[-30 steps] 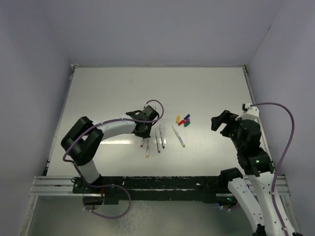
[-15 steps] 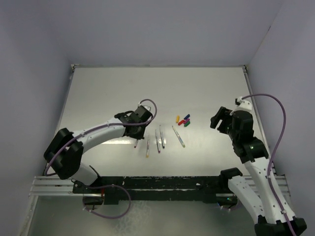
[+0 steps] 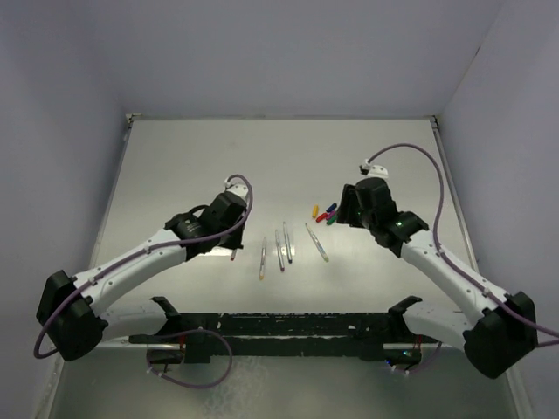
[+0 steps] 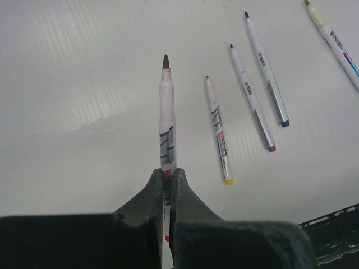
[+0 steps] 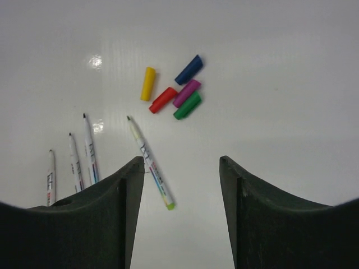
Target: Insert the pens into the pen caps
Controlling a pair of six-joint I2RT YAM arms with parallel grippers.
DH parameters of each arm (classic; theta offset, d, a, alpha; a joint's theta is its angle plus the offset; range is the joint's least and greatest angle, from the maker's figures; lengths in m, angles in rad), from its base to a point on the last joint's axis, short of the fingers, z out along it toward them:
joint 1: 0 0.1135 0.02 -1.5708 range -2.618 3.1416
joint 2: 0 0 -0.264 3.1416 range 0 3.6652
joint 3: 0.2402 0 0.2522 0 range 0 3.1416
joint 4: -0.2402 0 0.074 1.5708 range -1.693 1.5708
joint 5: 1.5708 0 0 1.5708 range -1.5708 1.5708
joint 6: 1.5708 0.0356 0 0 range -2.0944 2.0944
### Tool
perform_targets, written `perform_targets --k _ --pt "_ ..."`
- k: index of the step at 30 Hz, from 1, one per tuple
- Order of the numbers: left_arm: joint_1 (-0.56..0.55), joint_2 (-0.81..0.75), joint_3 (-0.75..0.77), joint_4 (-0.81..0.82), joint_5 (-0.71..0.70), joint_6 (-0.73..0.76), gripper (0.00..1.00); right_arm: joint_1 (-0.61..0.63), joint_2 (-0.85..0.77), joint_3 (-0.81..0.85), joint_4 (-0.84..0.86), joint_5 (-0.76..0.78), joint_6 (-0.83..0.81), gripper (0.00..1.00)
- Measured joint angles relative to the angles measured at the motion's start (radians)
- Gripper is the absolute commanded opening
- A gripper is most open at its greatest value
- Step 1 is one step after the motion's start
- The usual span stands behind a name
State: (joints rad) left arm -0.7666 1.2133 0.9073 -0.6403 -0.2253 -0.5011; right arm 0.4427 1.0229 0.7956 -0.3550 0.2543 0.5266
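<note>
Left wrist | left hand clamped on one pen, tip bare | right hand apart, facing five caps clustered on bench; four other pens lying loose | none capped yet

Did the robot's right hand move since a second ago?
Yes. The right gripper swung left and is now close beside the pen caps, which stayed put.

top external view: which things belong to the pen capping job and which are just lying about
Job:
- thin grey-white marker pen in the left gripper
- four more such pens on the white table
- stubby plastic caps: yellow, red, blue, purple, green

Lying about:
- no loose extras visible; black rail is rig
</note>
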Motion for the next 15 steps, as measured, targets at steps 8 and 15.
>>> perform_targets --k 8,15 --pt "-0.005 -0.142 -0.081 0.012 0.006 -0.002 0.0 0.114 0.274 0.055 0.114 0.035 0.121 0.57" --pt "-0.011 -0.18 -0.108 0.024 0.032 -0.003 0.0 0.127 0.444 0.15 0.169 0.051 0.211 0.34"
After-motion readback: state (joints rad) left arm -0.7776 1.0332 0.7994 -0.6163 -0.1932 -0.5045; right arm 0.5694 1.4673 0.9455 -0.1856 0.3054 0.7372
